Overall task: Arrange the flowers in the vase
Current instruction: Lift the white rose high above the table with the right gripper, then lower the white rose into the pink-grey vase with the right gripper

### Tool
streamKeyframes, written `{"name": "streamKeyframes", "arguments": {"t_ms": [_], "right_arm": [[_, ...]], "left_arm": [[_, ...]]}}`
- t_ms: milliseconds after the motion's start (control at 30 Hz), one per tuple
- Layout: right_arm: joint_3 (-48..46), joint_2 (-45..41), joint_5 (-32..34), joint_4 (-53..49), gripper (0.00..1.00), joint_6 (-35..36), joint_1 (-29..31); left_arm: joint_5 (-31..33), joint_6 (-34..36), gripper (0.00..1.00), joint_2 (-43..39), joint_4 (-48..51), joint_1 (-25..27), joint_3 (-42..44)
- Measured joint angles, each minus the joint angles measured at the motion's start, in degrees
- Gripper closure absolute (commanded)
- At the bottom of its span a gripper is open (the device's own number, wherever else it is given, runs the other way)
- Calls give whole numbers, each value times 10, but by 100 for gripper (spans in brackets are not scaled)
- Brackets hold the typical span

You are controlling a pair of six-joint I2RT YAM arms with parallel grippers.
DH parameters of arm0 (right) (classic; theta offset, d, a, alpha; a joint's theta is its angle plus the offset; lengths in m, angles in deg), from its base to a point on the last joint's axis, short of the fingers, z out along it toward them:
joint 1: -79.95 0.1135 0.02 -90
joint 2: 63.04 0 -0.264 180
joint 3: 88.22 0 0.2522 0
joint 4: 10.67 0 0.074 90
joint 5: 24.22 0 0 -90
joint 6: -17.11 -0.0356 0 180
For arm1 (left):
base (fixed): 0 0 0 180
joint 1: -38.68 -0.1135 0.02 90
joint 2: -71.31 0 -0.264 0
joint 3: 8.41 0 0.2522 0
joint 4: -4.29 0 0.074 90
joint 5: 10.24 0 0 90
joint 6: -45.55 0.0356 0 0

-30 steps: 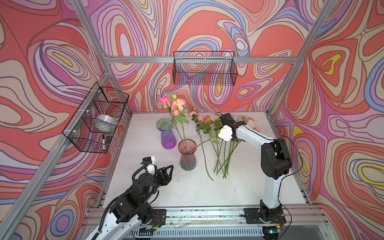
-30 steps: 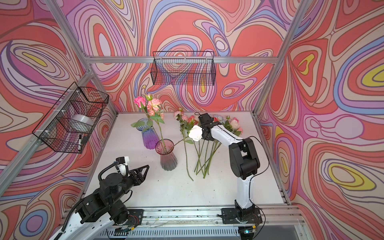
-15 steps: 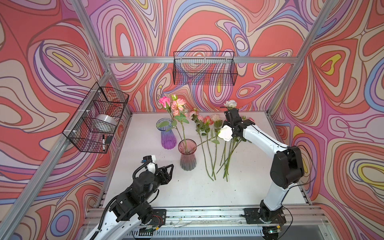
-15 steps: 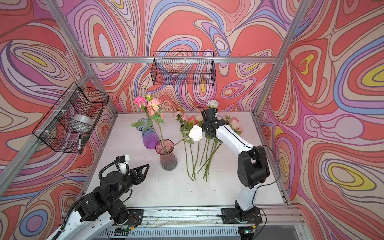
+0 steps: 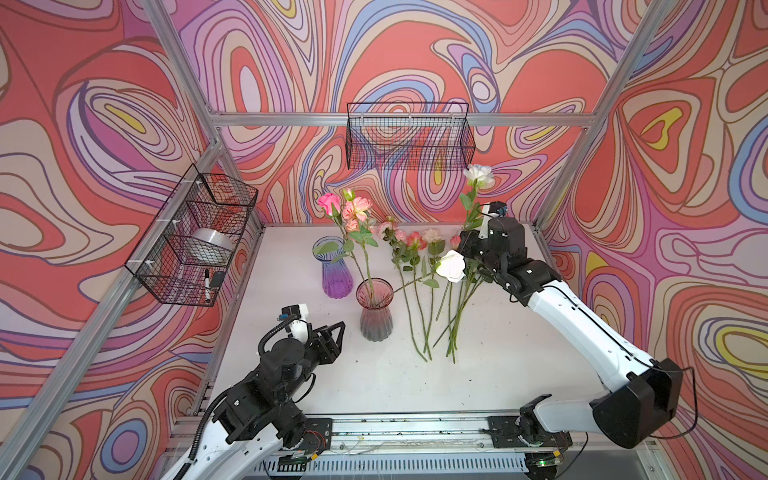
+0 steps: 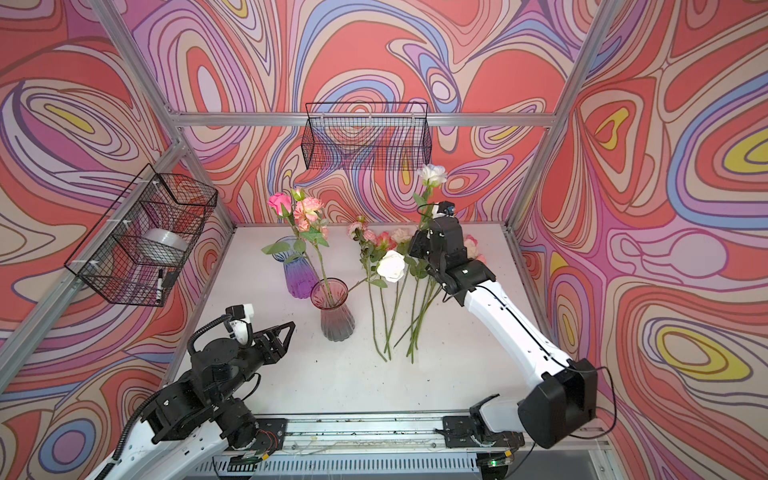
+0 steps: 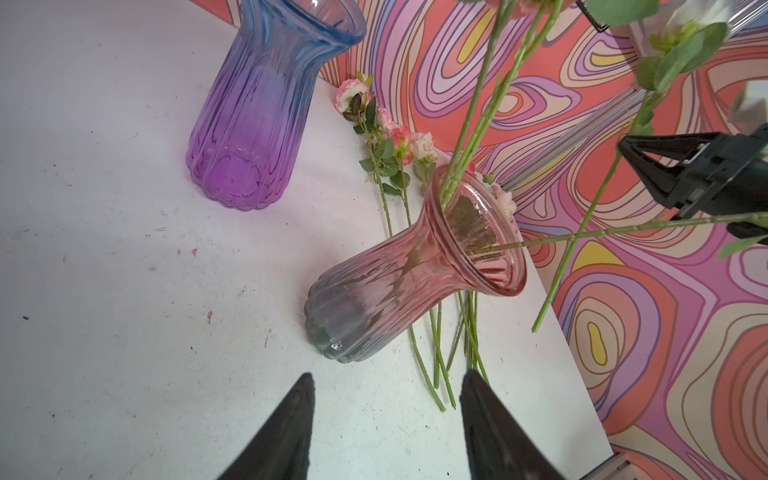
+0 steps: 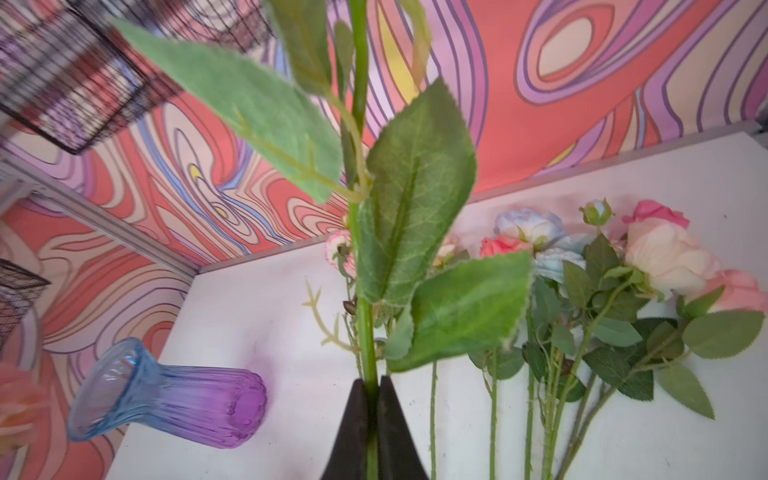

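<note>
Right claw (image 8: 372, 380) pinched tight on the stem of a white rose (image 5: 478, 174). The rose is held upright over the back of the table (image 5: 478, 386), head up by the wall. Left claw (image 7: 388, 376) is partly spread with nothing in it, near the pink vase (image 5: 375, 309) but not touching. Pink vase is upright and holds pink and coral roses plus a white one leaning right. Loose flowers (image 5: 415, 241) lie on the table to its right. Purple-blue vase (image 5: 336, 270) stands just behind.
</note>
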Motion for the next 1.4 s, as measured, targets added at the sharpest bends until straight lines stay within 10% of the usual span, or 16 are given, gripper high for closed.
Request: {"name": "streamKeyframes", "arguments": {"t_ms": [533, 1400], "right_arm": [[27, -91, 31, 81, 100, 100, 156], [123, 109, -2, 251, 100, 102, 174]], "left_arm": [[18, 69, 41, 14, 10, 0, -74], [34, 70, 41, 6, 28, 0, -74]]}}
